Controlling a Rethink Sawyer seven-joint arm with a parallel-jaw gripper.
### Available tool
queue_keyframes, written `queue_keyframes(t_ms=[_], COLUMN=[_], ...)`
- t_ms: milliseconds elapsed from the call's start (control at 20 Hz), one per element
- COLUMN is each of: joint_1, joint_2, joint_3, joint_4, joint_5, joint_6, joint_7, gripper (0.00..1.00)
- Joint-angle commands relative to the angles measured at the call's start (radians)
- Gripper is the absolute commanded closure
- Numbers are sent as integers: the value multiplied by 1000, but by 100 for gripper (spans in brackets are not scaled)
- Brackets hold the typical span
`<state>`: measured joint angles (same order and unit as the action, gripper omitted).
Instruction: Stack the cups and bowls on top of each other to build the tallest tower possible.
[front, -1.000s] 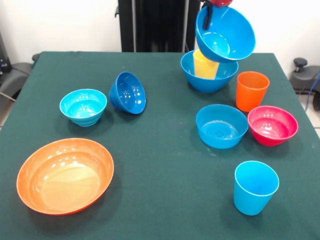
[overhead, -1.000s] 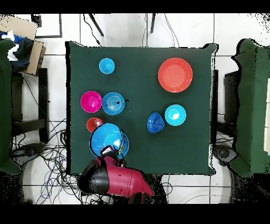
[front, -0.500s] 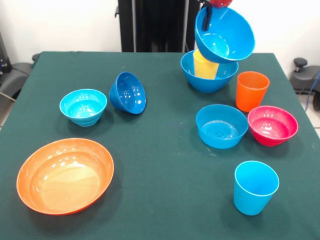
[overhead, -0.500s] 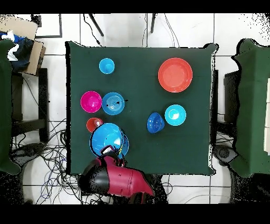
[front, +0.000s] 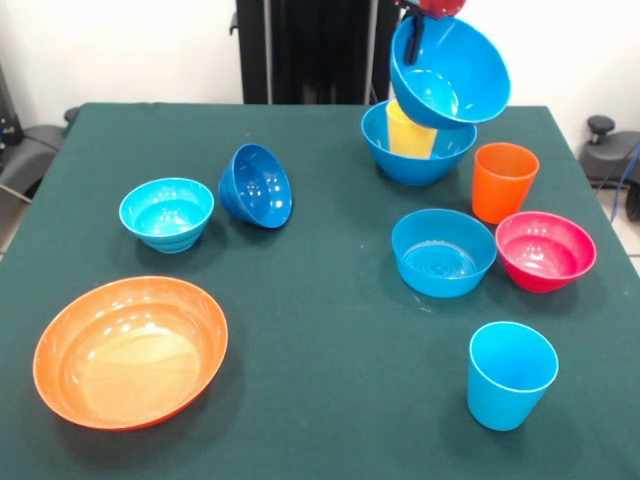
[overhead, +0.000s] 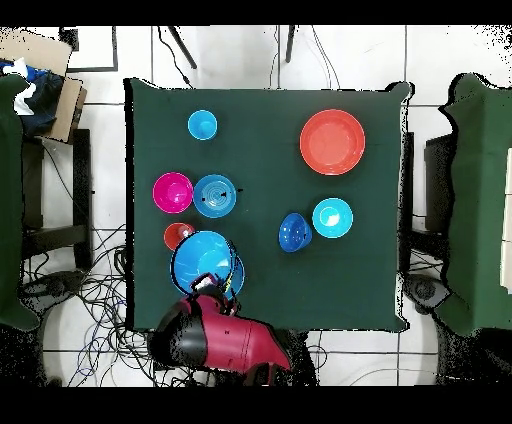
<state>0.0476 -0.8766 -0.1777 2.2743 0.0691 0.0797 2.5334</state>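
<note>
My gripper (front: 412, 30) is shut on the rim of a large blue bowl (front: 452, 70) and holds it tilted in the air, above a second large blue bowl (front: 415, 152) with the yellow cup (front: 408, 130) standing in it. In the overhead view the held bowl (overhead: 204, 262) hides most of that bowl and cup. The orange cup (front: 503, 181), the magenta-red bowl (front: 545, 250) and a medium light blue bowl (front: 443, 252) stand nearby. The light blue cup (front: 511, 374) is in front. A cyan bowl (front: 167, 213), a tipped dark blue bowl (front: 257, 186) and the wide orange bowl (front: 131, 350) are on the left.
The green table (front: 320, 330) has a bare stretch between the two groups of bowls. The red arm (overhead: 215, 340) reaches in at the table's edge by the robot. Chairs and cables lie around the table.
The held blue bowl has moved very slightly sideways. Everything on the table has stayed put.
</note>
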Motion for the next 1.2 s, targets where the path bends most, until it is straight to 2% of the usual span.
queue_keyframes(t_ms=[50,650,1200], joint_1=[5,-20,-21], joint_2=[99,157,154], joint_3=[57,67,65], joint_4=[48,64,58], joint_5=[-55,-93,-91], joint_6=[-112,-224,-215], joint_7=[95,103,98], gripper=[100,100,100])
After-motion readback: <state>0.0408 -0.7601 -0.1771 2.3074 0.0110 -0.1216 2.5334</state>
